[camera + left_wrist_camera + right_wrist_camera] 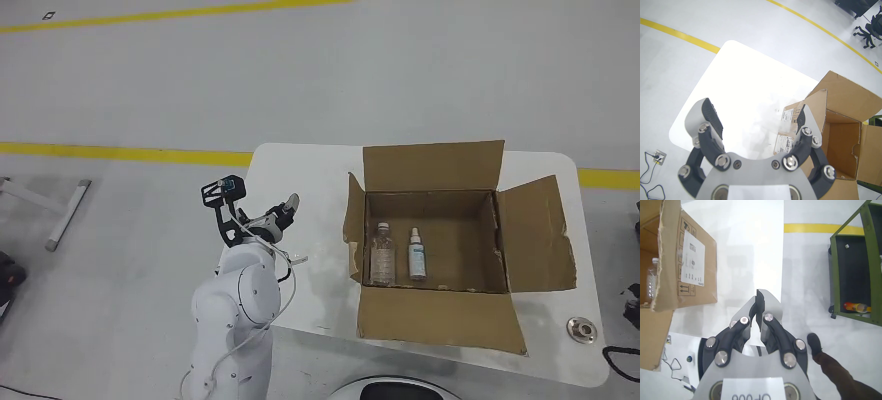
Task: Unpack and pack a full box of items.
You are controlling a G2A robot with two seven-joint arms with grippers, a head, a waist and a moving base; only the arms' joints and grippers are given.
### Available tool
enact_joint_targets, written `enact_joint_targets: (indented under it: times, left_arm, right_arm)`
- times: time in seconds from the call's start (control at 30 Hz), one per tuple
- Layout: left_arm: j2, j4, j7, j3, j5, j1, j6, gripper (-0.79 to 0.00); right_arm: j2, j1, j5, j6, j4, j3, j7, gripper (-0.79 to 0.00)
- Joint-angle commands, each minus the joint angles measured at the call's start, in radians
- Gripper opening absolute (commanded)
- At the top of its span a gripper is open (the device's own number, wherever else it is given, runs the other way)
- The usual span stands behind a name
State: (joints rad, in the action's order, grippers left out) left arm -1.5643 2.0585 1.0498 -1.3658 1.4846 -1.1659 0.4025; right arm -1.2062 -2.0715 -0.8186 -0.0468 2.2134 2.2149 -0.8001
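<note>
An open cardboard box stands on the white table with all its flaps folded out. Inside lie a clear bottle and a white spray bottle, side by side against the box's left wall. My left gripper hangs above the table's left edge, left of the box; it is open with nothing between its fingers. My right gripper is shut and empty, over the table edge beside the labelled box wall. The clear bottle shows past a torn flap.
A small round metal part lies near the table's front right corner. A green cart holding an orange bottle stands on the floor beyond the table. Bare table surface stretches left of the box.
</note>
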Motion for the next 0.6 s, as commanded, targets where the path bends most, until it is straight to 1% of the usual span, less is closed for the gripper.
enact_joint_targets:
  times: [0.0, 0.1, 0.2, 0.23, 0.33, 0.4, 0.47, 0.57]
  left_arm:
    - [0.0, 0.0, 0.0, 0.0, 0.0, 0.0, 0.0, 0.0]
    - [0.0, 0.0, 0.0, 0.0, 0.0, 0.0, 0.0, 0.0]
    - [0.0, 0.0, 0.0, 0.0, 0.0, 0.0, 0.0, 0.0]
    - [0.0, 0.0, 0.0, 0.0, 0.0, 0.0, 0.0, 0.0]
    - [0.0, 0.0, 0.0, 0.0, 0.0, 0.0, 0.0, 0.0]
    - [0.0, 0.0, 0.0, 0.0, 0.0, 0.0, 0.0, 0.0]
    - [0.0, 0.0, 0.0, 0.0, 0.0, 0.0, 0.0, 0.0]
    - [0.0, 0.0, 0.0, 0.0, 0.0, 0.0, 0.0, 0.0]
  right_arm:
    - [0.003, 0.006, -0.018, -0.026, -0.021, -0.007, -0.005, -0.785]
    - [0.01, 0.018, -0.065, -0.1, -0.05, -0.017, -0.024, -0.785]
    - [0.02, 0.032, -0.129, -0.201, -0.077, -0.029, -0.03, -0.785]
    - [0.024, 0.034, -0.161, -0.249, -0.08, -0.035, -0.033, -0.785]
    - [0.031, 0.039, -0.229, -0.335, -0.103, -0.048, -0.006, -0.785]
    - [0.037, 0.035, -0.304, -0.396, -0.108, -0.055, 0.016, -0.785]
    - [0.038, 0.028, -0.356, -0.417, -0.124, -0.072, 0.044, -0.785]
    - [0.038, 0.015, -0.384, -0.427, -0.136, -0.092, 0.08, -0.785]
